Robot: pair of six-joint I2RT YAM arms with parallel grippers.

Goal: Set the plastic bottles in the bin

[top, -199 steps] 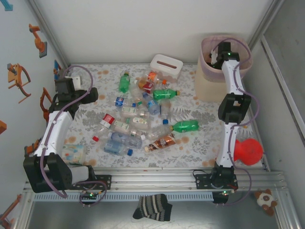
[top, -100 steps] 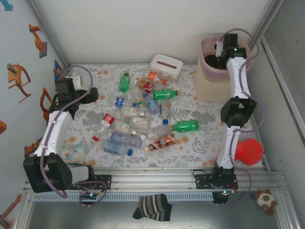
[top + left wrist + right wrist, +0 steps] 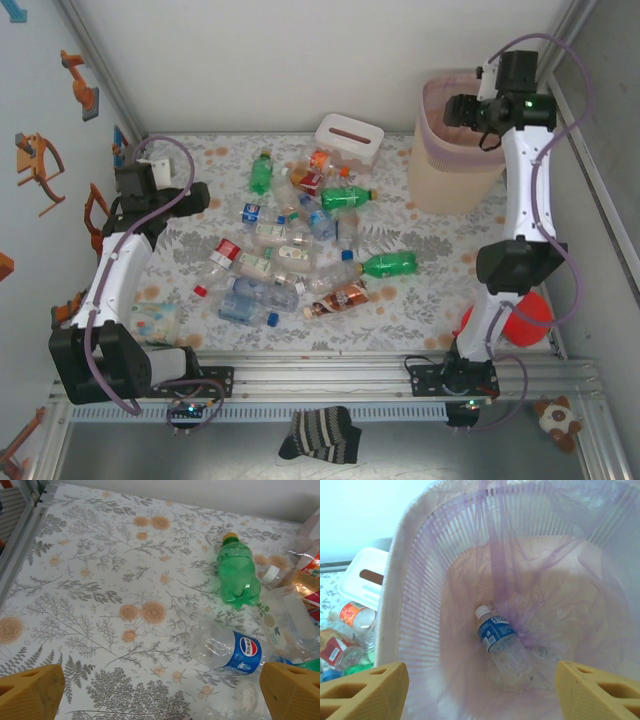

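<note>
Many plastic bottles (image 3: 300,240) lie in a loose pile on the flowered cloth at mid-table. The beige bin (image 3: 430,100) with its pink liner stands at the far right. My right gripper (image 3: 455,110) hangs above the bin's mouth, open and empty. In the right wrist view its yellow fingers (image 3: 365,690) frame the bin (image 3: 390,605), where a clear bottle with a blue label (image 3: 497,637) lies on the bottom. My left gripper (image 3: 180,200) hovers over the cloth at the far left, open (image 3: 160,695), with a blue-labelled clear bottle (image 3: 230,652) and a green bottle (image 3: 237,572) ahead to its right.
A white tissue box (image 3: 350,138) sits behind the pile, left of the bin. A red object (image 3: 522,315) lies by the right arm's base, a clear tub (image 3: 155,320) near the left arm's base. A striped sock (image 3: 320,435) rests below the front rail.
My right arm has risen out of the bin and swung towards its right rim. The left arm has stayed where it was.
</note>
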